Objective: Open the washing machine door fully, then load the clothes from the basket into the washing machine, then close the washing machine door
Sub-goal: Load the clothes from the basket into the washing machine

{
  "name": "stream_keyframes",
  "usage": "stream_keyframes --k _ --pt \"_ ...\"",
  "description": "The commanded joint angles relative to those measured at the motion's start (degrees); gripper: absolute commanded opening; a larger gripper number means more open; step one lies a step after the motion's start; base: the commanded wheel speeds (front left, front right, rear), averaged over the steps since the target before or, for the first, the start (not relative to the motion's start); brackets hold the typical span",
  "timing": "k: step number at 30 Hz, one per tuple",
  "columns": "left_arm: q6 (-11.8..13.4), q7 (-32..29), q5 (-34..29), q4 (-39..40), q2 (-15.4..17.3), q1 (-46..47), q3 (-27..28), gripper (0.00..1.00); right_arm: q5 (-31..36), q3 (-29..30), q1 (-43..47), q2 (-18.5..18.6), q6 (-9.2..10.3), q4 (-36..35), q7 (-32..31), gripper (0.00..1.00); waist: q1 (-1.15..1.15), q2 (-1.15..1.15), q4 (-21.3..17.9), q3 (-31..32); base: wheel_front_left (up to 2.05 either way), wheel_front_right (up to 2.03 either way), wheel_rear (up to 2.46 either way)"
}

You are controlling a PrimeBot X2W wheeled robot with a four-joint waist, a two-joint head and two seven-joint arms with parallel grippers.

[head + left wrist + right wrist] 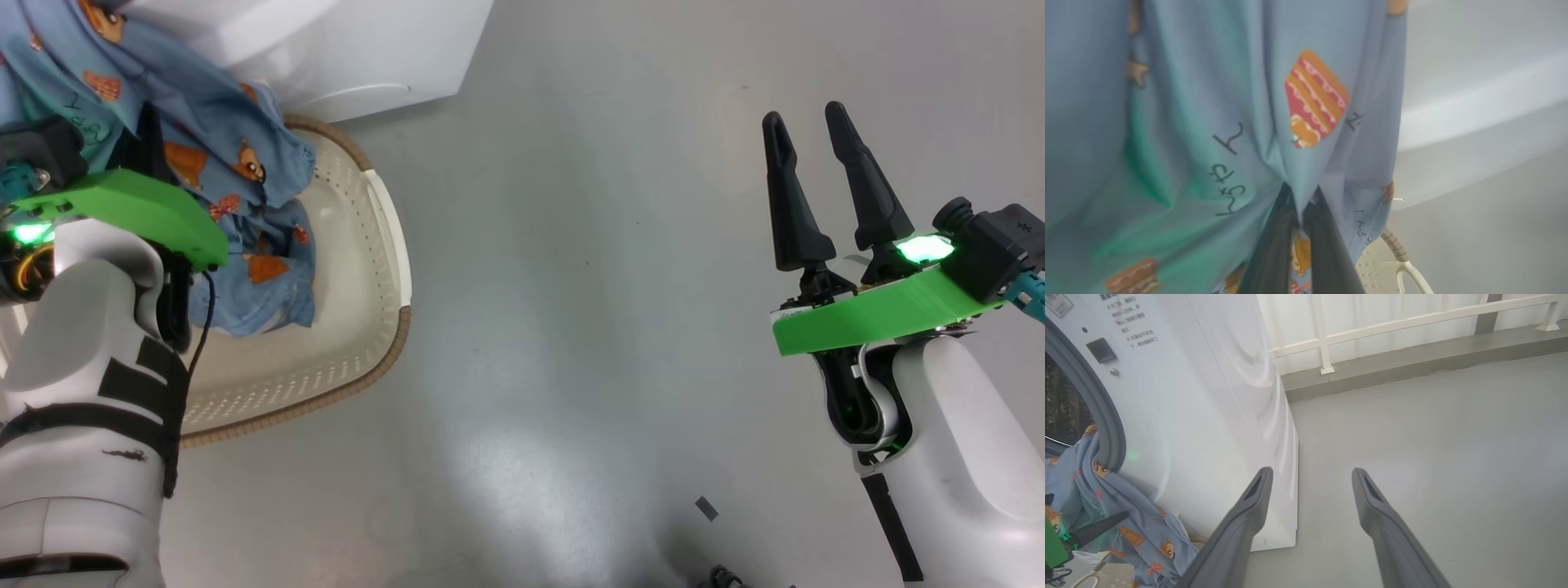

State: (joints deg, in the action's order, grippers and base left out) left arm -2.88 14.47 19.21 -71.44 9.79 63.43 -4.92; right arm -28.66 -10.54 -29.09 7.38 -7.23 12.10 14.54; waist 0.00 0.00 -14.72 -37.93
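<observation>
Light blue clothes (220, 139) printed with orange bears hang from the washing machine (343, 49) down into the cream basket (367, 269). My left gripper (1300, 214) is shut on a fold of that blue fabric (1229, 122) above the basket's rim (1394, 245). In the right wrist view the cloth (1126, 522) drapes over the grey rubber ring (1106, 416) of the machine (1208, 396), with the left gripper's dark finger (1098, 528) against it. My right gripper (804, 114) (1310, 473) stands open over the bare floor, nothing between its fingers. The washing machine door is out of view.
Grey floor stretches right of the machine. A white railing (1327, 339) on a raised grey kerb (1412, 363) runs along the back. A small dark scrap (706, 508) lies on the floor near me.
</observation>
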Motion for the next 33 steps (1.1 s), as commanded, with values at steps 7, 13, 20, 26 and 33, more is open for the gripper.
stream_keyframes --k 7,13,20,26,33 --pt "-0.66 0.51 0.57 5.34 1.41 -1.28 1.28 0.0 0.27 -0.55 -0.16 0.48 -0.25 -0.81 0.46 1.0 0.0 0.0 1.78 1.65 0.0 0.0 0.0" --pt "-2.09 0.52 0.44 15.22 1.26 -5.94 3.1 0.0 0.12 -0.35 0.54 0.56 -0.25 -0.57 0.46 1.0 0.0 0.0 3.1 3.46 0.0 0.0 0.0" --pt "-2.66 0.52 -1.15 26.19 -0.28 -8.99 4.33 0.0 -0.08 -0.89 1.09 1.07 -0.25 -0.01 0.46 1.0 0.0 0.0 5.04 5.5 0.0 0.0 0.0" --pt "-2.93 0.52 -0.76 29.18 -0.61 -7.0 5.57 0.0 -0.4 -1.44 1.12 1.43 -0.25 0.3 0.46 1.0 0.0 0.0 5.32 6.28 0.0 0.0 0.0" --pt "-2.64 -2.11 -0.87 24.87 1.14 0.9 5.12 0.0 -0.74 -1.71 0.89 1.58 -0.25 -0.37 0.46 1.0 0.0 0.0 4.54 3.96 0.0 0.0 0.0"
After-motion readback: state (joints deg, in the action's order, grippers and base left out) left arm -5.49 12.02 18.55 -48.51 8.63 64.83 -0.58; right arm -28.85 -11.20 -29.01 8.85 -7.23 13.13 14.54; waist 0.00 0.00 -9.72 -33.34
